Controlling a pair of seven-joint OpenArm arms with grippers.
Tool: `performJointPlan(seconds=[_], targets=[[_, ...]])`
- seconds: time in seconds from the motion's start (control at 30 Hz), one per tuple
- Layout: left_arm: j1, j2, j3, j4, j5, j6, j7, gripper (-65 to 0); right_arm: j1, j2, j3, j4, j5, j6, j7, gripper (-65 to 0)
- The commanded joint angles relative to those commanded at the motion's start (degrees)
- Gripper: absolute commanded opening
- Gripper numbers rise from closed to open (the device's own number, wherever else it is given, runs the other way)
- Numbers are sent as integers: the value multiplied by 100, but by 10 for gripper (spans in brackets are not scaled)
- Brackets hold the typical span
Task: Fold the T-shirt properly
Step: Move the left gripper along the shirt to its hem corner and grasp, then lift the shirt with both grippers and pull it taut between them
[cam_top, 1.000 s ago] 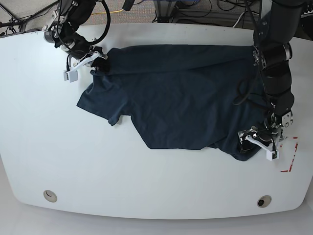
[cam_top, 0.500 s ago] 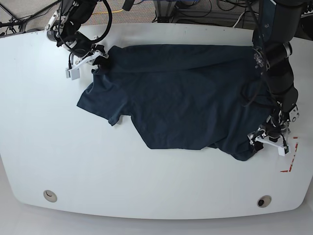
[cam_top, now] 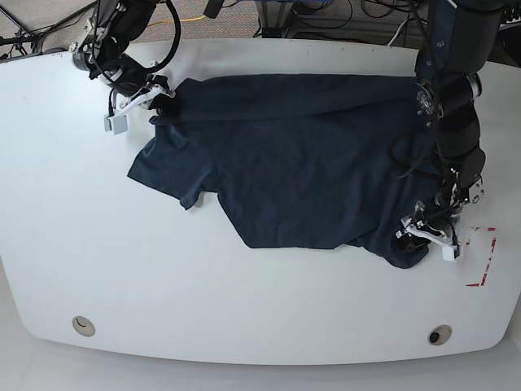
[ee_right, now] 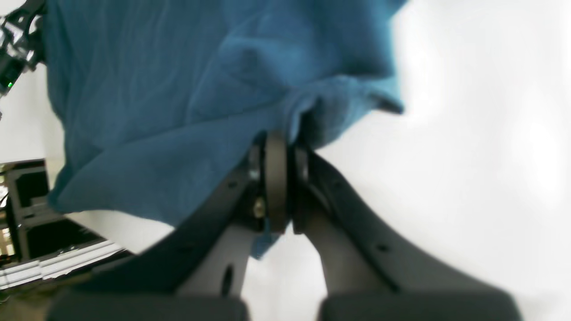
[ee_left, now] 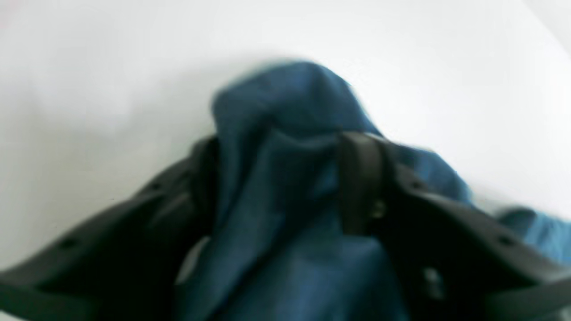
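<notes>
We see a white surface (cam_top: 244, 309) with cables (cam_top: 326, 16) behind it. The navy T-shirt (cam_top: 301, 155) lies spread, rumpled, across the middle. Our left end effector (cam_top: 427, 235) is open around its near hem; the base and right wrist views show the right end effector (ee_right: 276, 147) pinching cloth.

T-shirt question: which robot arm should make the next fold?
Probably both together. The left pincer is open around the T-shirt's near corner, the right pincer clamps the far opposite corner, so neither is clearly better placed.
</notes>
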Motion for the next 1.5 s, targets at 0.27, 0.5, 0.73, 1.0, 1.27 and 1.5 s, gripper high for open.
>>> performJointPlan(seconds=[0.27, 0.5, 0.73, 1.0, 1.27, 1.5], targets=[[-9, -9, -158, 26, -18, -53, 0, -622, 9, 18, 0, 0, 0, 0, 9, -650], [0, -53, -484, 308, -9, -123, 440, -650, 35, 26, -9, 26, -35, 0, 9, -650], [422, -44, -440, 1943, 0, -624, 1424, -650, 290, 527, -9, 176, 9, 9, 18, -650], [545, -18, -193, 3684, -9, -624, 2224, -650, 1266, 1099, -26, 141, -26, 457, -9, -650], [554, -18, -158, 5424, -9, -624, 3147, -650, 2189, 1925, -334, -229, 0, 651, -9, -650], [343, -9, -18, 6286, 0, -615, 3446, -650, 3393, 2655, -809, -826, 0, 655, -9, -650]])
